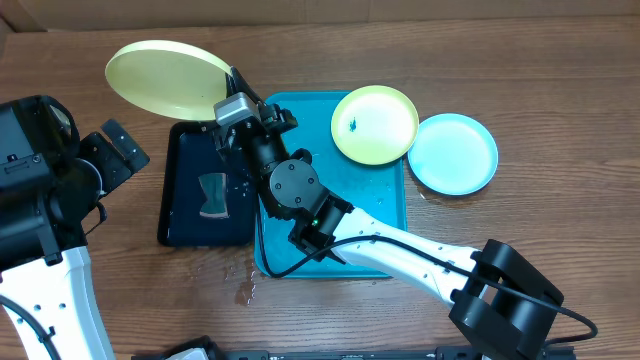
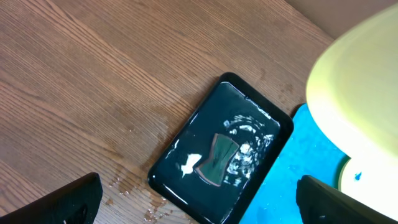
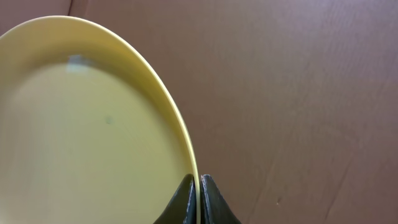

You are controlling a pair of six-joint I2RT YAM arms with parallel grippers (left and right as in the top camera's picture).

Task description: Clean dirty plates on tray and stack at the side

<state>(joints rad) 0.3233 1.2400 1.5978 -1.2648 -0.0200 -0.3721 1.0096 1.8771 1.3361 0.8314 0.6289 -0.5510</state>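
Observation:
My right gripper is shut on the rim of a yellow-green plate, holding it tilted in the air above the far end of the black tray. Its face looks clean in the right wrist view. A second yellow-green plate with a small blue smudge lies on the far right corner of the turquoise tray. On the table right of that tray rests a light blue plate. My left gripper hangs open and empty over the bare table just left of the black tray.
A wet black tray lies left of the turquoise one, with a dark green sponge in it. Water drops spot the wood near its corner. My right arm crosses the turquoise tray.

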